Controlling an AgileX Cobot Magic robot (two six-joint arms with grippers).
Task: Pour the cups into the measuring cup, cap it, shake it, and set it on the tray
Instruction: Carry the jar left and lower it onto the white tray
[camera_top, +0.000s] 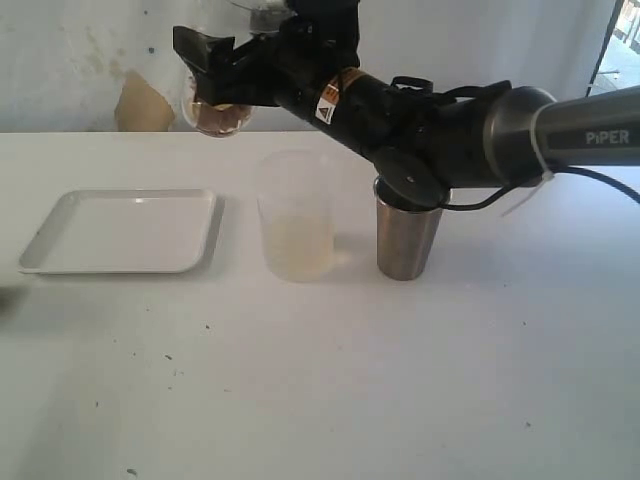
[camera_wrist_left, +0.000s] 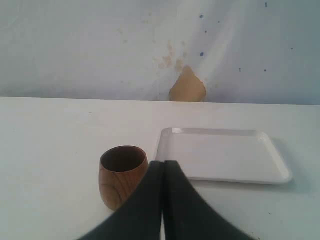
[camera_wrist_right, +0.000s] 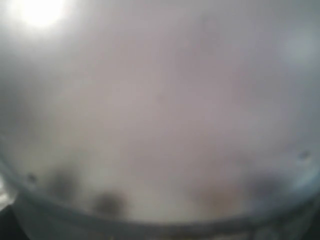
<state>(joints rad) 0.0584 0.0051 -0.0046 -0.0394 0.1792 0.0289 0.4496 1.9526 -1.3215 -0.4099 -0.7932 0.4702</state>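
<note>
My right gripper has reached across to the far left and is raised above the table. It is shut on the clear measuring cup, which has something brown low inside it. In the right wrist view the measuring cup fills the frame as a blur and hides the fingers. The steel tumbler stands under the right arm. The wooden cup stands upright with a dark inside, close beside my shut, empty left gripper. The white tray is bare, and this tray lies just beyond the wooden cup.
A frosted, milky plastic cup stands mid-table between the tray and the steel tumbler, with a pale yellowish tint at its bottom. The right arm spans the back of the table. A wall with a tan patch runs behind.
</note>
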